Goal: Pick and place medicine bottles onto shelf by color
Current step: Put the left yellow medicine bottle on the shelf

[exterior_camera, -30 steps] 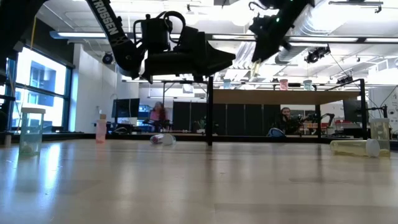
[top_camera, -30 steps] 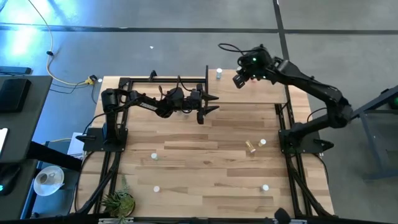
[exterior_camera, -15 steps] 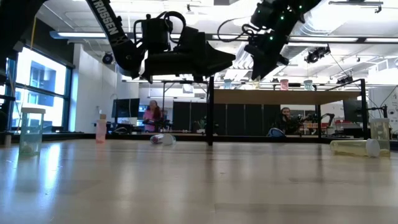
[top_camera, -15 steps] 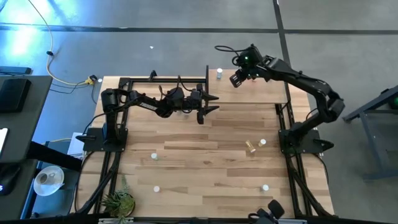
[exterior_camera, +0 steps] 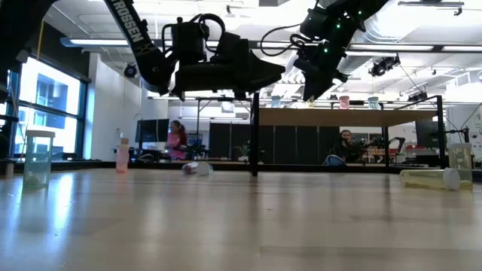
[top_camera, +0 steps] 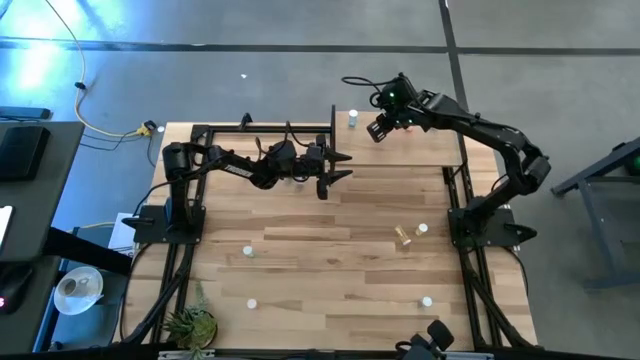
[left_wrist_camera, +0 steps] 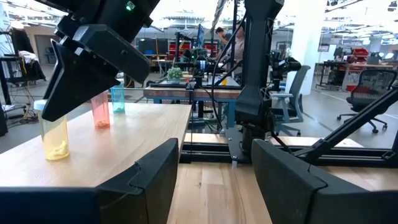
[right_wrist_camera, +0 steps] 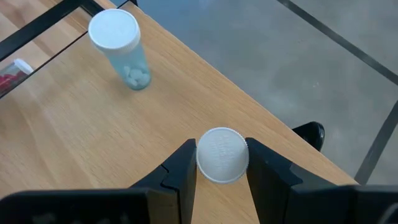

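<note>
My right gripper (top_camera: 378, 128) is over the far edge of the pale-wood shelf (top_camera: 420, 150), shut on a yellow bottle (left_wrist_camera: 55, 134) with a white cap. A blue bottle (right_wrist_camera: 118, 46) stands on the shelf's far left corner (top_camera: 352, 118). The left wrist view shows a red bottle (left_wrist_camera: 99, 111) and a blue one (left_wrist_camera: 117, 99) standing farther along the board. My left gripper (top_camera: 338, 167) hangs open and empty above the table at the shelf's left end. My right gripper pinches the yellow bottle at its white cap (right_wrist_camera: 222, 154), one finger (right_wrist_camera: 180, 165) on each side. The fingers come from above, pointing down. The bottle is upright below them, its bottom (left_wrist_camera: 57, 154) at the board; I cannot tell whether it rests on it.
Loose bottles are on the plank table: a yellow one lying (top_camera: 405, 236) beside another (top_camera: 422, 228), and others at the near left (top_camera: 248, 251), (top_camera: 253, 301) and near right (top_camera: 427, 300). A red one lies under the left arm (exterior_camera: 197, 168). People are in the room behind.
My right gripper has gone down and a little toward the table's left, over the shelf's far edge, keeping the bottle between its fingers.
</note>
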`<state>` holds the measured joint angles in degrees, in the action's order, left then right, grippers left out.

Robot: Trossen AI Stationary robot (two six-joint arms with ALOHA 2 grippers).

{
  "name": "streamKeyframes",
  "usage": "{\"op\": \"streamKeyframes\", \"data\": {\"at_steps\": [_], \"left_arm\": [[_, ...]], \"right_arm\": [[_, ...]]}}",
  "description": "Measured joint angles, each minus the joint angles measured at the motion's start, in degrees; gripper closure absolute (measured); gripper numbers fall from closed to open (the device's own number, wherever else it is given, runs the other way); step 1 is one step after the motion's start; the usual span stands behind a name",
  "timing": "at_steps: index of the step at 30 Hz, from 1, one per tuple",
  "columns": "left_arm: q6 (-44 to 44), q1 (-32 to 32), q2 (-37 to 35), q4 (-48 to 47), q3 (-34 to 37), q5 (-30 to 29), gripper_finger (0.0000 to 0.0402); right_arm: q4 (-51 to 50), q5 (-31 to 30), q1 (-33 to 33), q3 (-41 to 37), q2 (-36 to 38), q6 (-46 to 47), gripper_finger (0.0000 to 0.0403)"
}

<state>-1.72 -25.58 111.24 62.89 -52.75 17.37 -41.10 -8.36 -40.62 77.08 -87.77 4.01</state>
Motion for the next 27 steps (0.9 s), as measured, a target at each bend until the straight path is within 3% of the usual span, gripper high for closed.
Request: {"op": "streamKeyframes", "data": {"at_steps": [10,19,27], "left_arm": [[0.0,0.0,0.0,0.0,0.0,0.0,0.0209],[0.0,0.0,0.0,0.0,0.0,0.0,0.0209],[1.2,0.0,0.1,-0.1,0.0,0.0,0.0209]], "right_arm": [[-0.2,0.0,0.0,0.0,0.0,-0.2,0.0293],[-0.5,-0.2,0.0,-0.1,-0.2,-0.6,0.0239],[-0.4,-0.5,0.0,0.0,0.0,-1.5,0.0231]]}}
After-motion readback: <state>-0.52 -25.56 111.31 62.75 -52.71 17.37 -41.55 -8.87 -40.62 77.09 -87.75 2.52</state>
